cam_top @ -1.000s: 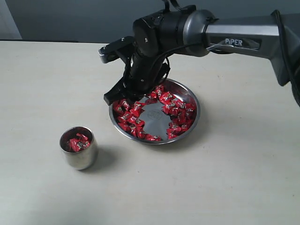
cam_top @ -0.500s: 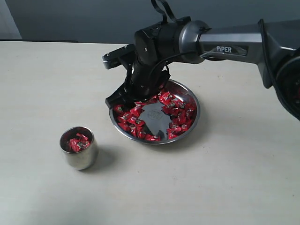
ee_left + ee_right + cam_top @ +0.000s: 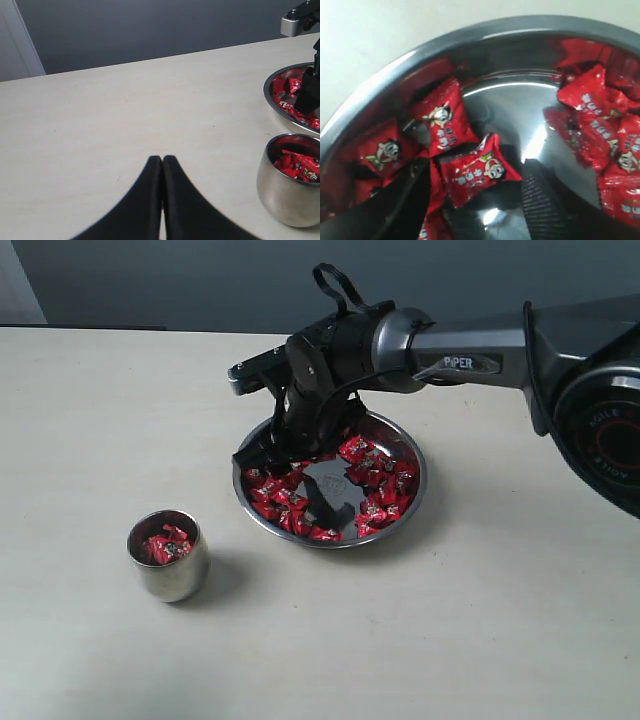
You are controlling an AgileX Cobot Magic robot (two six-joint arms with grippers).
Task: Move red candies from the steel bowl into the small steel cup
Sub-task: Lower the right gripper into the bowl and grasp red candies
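Nearest me, the small steel cup point(image 3: 168, 556) stands on the counter point(image 3: 100, 420) with a few red candies point(image 3: 166, 544) already inside. My left tool point(image 3: 162, 200) hangs near it, pinched closed and empty. Beyond, the steel bowl point(image 3: 330, 543) holds the bulk of the candies. At its far-left side my right tool point(image 3: 479, 175) sits low, spread wide, straddling one candy. They look light, glossy and likely to skate on steel, so I'd pinch the puffy middle, not the crimped ends.

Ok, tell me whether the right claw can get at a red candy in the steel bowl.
Probably yes: the right claw hangs open in the steel bowl, straddling one uncovered red candy, with nothing in between.
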